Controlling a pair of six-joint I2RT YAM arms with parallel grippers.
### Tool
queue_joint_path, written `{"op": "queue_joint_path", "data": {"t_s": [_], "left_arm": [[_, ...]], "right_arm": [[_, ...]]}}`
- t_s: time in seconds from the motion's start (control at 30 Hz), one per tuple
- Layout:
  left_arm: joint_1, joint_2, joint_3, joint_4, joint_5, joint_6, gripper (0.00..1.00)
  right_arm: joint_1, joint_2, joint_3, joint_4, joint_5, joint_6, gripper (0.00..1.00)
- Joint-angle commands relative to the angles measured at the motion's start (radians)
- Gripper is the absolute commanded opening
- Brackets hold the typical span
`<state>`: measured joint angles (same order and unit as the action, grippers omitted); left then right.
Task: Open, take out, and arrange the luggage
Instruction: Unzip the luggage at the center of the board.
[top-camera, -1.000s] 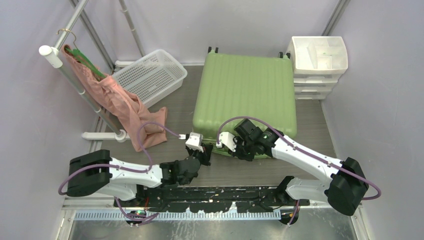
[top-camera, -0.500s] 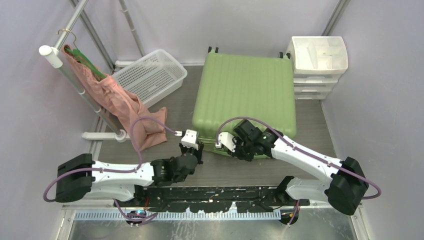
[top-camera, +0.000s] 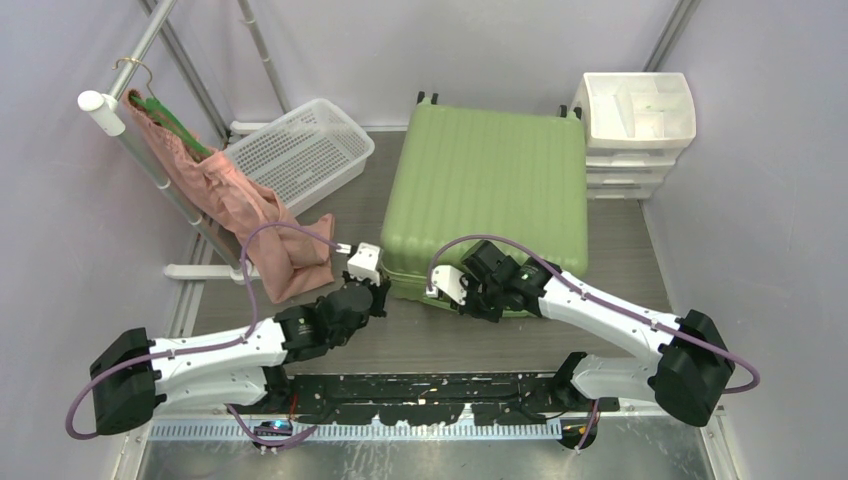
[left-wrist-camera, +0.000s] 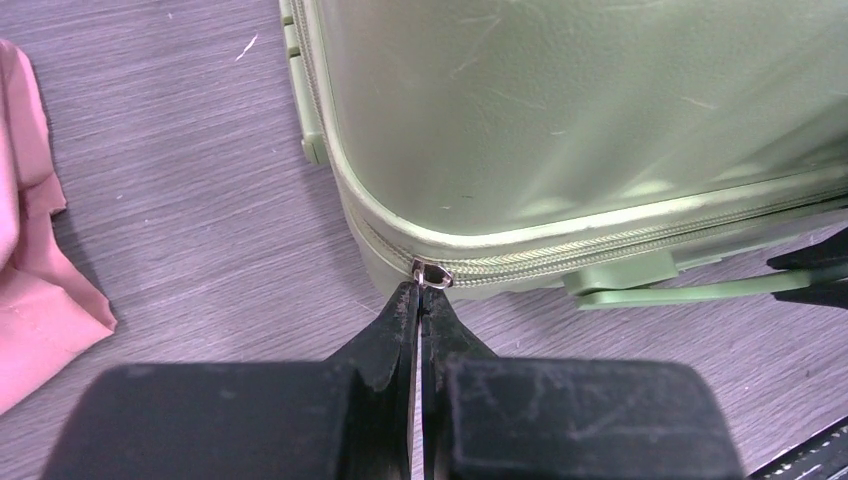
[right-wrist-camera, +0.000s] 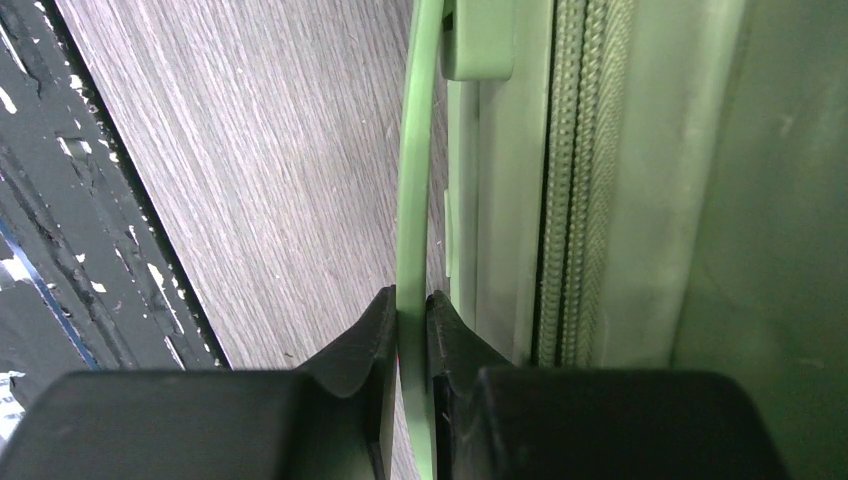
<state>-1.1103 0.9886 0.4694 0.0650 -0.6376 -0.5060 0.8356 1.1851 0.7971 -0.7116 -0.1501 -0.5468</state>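
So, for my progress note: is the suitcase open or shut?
Shut: the suitcase lies flat, lid down, but the zip teeth along its near edge are parted behind the puller.

1. One green suitcase (top-camera: 488, 190).
2. One white mesh basket (top-camera: 300, 150).
3. One white drawer unit (top-camera: 640, 125).
4. One pink garment (top-camera: 240, 205) on one green hanger (top-camera: 172, 122).
5. One clothes rail (top-camera: 95, 103).
6. Two grippers: left gripper (left-wrist-camera: 418, 290), right gripper (right-wrist-camera: 410, 300).
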Motion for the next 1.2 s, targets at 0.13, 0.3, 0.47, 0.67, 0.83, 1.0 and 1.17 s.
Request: {"op": "queue_joint_path", "data": {"t_s": [0.13, 0.3, 0.47, 0.67, 0.83, 1.0, 1.17], "left_arm": [[0.088, -0.007, 0.055, -0.117, -0.054, 0.163, 0.00], [0.113, 0.003, 0.089, -0.163, -0.027, 0.223, 0.00], [0.125, -0.023, 0.078, -0.162, 0.087, 0.280, 0.00], [0.125, -0.038, 0.060, -0.176, 0.219, 0.296, 0.00], [0.125, -0.025, 0.058, -0.166, 0.281, 0.296, 0.00], [0.125, 0.002, 0.062, -0.129, 0.304, 0.323, 0.00], [0.125, 0.045, 0.084, -0.071, 0.300, 0.369, 0.00]], "right_arm": [[0.002, -0.001, 0.020, -0.132, -0.024, -0.026, 0.01], [0.001, -0.026, 0.014, -0.166, 0.013, -0.070, 0.01], [0.002, -0.060, -0.010, -0.242, 0.046, -0.155, 0.01], [0.001, -0.136, -0.027, -0.348, 0.040, -0.289, 0.01], [0.002, -0.200, -0.062, -0.437, 0.039, -0.397, 0.01], [0.002, -0.290, -0.099, -0.521, 0.047, -0.489, 0.01], [0.001, -0.365, -0.130, -0.562, 0.049, -0.555, 0.01]]}}
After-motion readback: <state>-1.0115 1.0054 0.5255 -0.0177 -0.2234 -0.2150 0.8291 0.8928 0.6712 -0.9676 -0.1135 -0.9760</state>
